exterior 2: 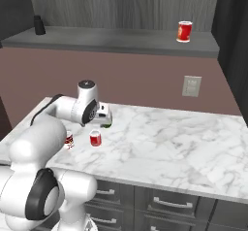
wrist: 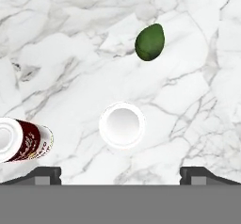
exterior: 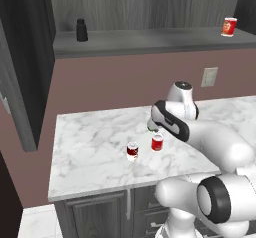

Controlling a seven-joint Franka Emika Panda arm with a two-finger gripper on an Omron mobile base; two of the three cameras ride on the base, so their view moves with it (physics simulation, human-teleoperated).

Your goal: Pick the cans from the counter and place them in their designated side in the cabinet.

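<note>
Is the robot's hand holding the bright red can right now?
No, the hand hangs open above the bright red can, with both fingertips spread wide and not touching it.

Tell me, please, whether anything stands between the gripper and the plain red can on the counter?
Nothing visible does: in the hand view the gripper hangs open directly over the red can, with the avocado and banded can off to the sides.
</note>
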